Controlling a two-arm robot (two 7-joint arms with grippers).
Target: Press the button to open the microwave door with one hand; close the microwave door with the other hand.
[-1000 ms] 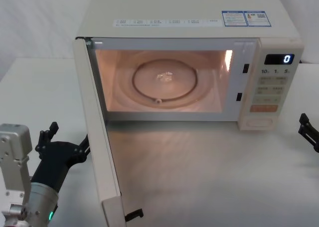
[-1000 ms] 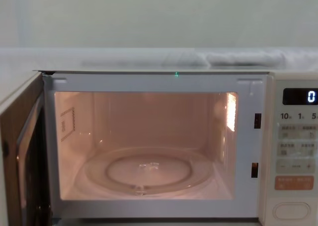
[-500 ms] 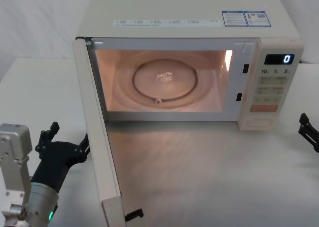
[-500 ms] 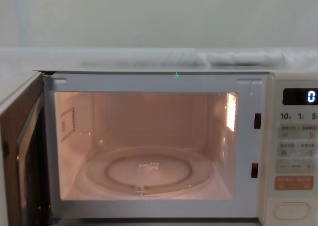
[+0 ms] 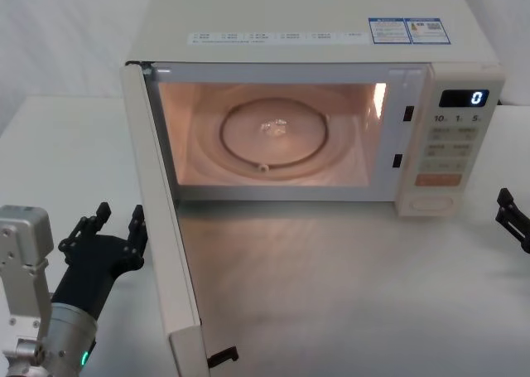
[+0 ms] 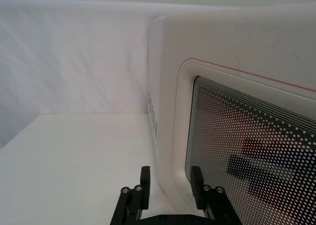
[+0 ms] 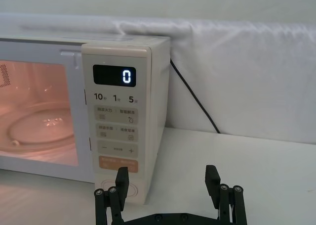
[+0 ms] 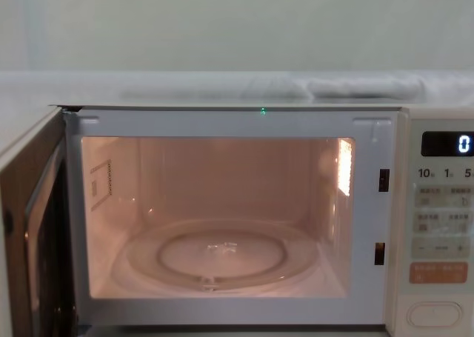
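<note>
Left claw (image 5: 118,227) (fingers apart) just outside open microwave door (image 5: 161,228).

A cream microwave (image 5: 331,21) sits on a white surface (image 5: 348,294), its microwave door (image 5: 161,219) swung wide open, cavity lit. The left gripper (image 5: 116,225), fingers spread, hovers just outside the door.

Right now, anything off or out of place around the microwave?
Nothing damaged or spilled. The microwave door stands wide open and the cavity light is on, with the glass turntable seated level and empty. The left hand sits open just outside the door; the right hand hangs open near the button.
</note>
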